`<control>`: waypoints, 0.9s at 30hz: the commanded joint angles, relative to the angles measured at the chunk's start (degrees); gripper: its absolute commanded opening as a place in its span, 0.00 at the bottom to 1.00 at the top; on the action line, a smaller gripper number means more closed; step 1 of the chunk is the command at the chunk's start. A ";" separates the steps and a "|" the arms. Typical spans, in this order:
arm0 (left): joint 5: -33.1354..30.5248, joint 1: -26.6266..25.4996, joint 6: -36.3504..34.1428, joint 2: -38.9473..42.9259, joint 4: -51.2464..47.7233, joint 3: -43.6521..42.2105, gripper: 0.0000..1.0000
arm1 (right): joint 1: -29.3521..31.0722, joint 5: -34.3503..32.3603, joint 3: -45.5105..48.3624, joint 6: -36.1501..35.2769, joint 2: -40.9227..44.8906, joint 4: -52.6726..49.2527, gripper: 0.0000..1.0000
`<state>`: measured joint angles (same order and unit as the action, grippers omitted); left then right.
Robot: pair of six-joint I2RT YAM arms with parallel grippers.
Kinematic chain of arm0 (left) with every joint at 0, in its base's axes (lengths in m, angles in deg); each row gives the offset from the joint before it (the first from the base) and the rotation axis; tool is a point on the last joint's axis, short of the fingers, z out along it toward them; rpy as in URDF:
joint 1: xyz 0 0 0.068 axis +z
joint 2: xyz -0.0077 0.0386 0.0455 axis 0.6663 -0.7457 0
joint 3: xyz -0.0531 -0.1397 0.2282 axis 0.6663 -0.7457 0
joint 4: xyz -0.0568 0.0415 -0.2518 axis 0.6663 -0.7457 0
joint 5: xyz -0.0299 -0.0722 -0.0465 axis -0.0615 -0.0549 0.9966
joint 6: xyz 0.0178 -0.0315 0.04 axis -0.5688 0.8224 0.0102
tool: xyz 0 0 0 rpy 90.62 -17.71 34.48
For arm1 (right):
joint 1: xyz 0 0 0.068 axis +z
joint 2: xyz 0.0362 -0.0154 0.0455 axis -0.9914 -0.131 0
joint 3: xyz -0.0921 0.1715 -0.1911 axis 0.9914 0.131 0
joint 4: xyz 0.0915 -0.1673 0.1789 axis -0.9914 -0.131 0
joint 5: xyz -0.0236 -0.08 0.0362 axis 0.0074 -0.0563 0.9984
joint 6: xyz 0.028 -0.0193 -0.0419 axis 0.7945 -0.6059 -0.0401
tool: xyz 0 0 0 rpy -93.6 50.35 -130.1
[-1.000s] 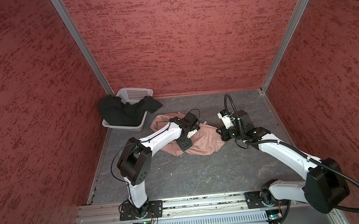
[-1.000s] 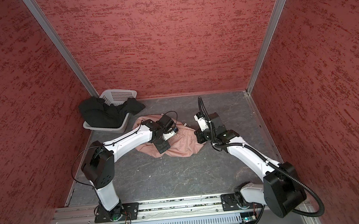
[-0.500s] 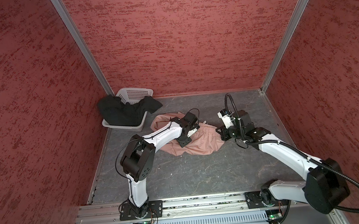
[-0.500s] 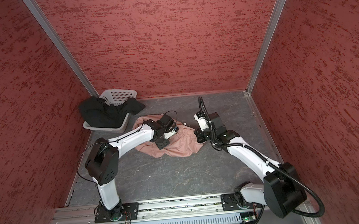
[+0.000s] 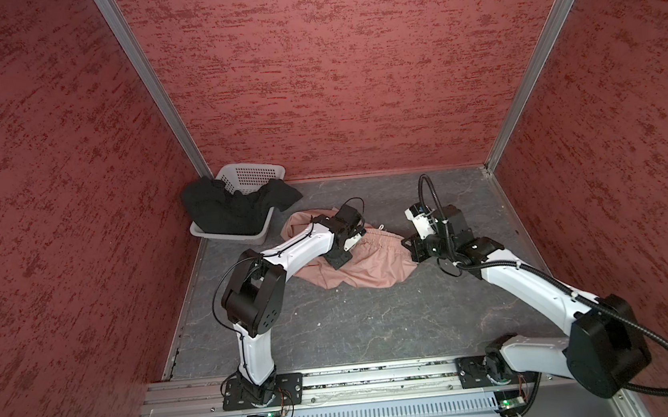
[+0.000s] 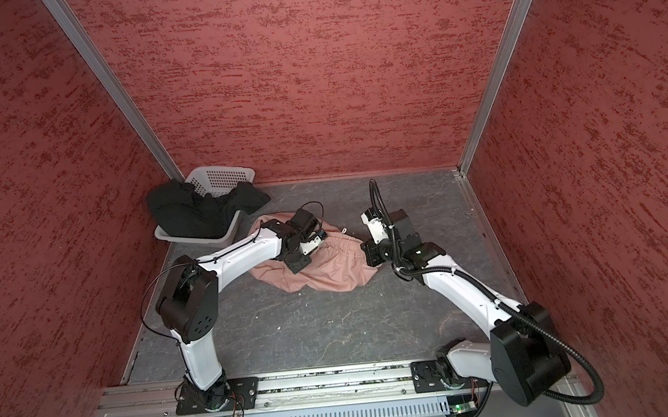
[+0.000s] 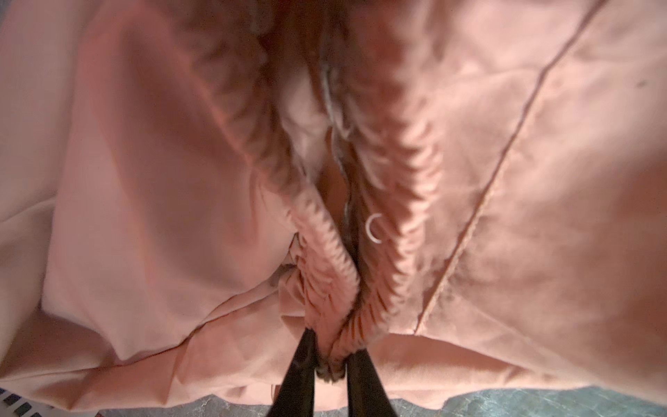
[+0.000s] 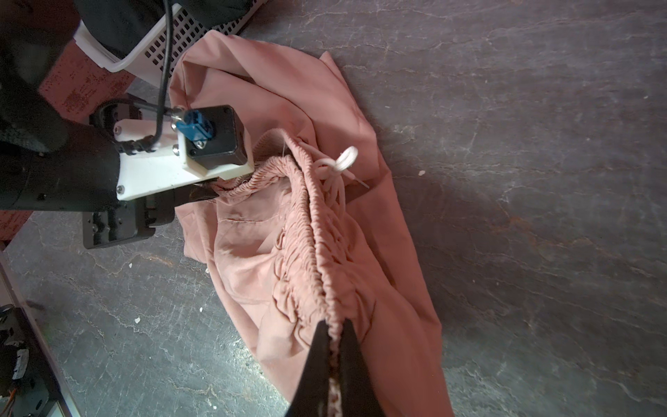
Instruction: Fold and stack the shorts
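Observation:
The dusty pink shorts (image 5: 371, 266) (image 6: 330, 274) lie crumpled on the grey floor between the arms, with the gathered waistband (image 8: 310, 231) raised between them. My left gripper (image 7: 330, 346) (image 5: 359, 238) is shut on one end of that waistband. My right gripper (image 8: 335, 325) (image 5: 407, 245) is shut on the other end, with elastic pinched between its fingers. The white drawstring (image 8: 341, 164) hangs loose by the waistband. The black shorts (image 5: 224, 214) (image 6: 189, 215) are draped over the basket at the back left.
The white perforated basket (image 5: 251, 173) (image 6: 221, 178) (image 8: 173, 43) stands in the back left corner, just behind the pink fabric. Red walls close off three sides. The metal rail (image 5: 361, 376) with the arm bases runs along the front.
The left gripper's jaws have closed onto the waistband's end, and its wrist has shifted slightly toward the back. The right arm and its grip have not changed.

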<state>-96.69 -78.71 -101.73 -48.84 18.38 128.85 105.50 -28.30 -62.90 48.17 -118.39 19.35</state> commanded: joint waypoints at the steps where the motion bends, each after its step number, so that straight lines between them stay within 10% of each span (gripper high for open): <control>1: 0.28 -0.25 0.80 0.90 4.41 -1.59 0.28 | -0.36 1.13 0.25 0.12 1.76 2.31 0.00; 7: 3.82 -0.34 1.19 0.61 3.21 -0.43 0.56 | -0.44 -0.11 0.52 0.62 2.53 2.02 0.00; 14: 1.79 0.85 0.73 0.41 2.21 1.64 0.00 | -1.36 -3.61 -1.10 0.13 3.03 -0.48 0.00; 27: -11.56 0.02 -0.15 9.91 -11.30 24.15 0.00 | -6.00 -9.41 -17.23 -4.92 9.96 -14.76 0.00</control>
<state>-103.40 -78.29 -101.91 -42.96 12.53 149.22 100.32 -34.88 -75.49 45.59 -111.07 8.11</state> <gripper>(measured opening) 0.063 0.062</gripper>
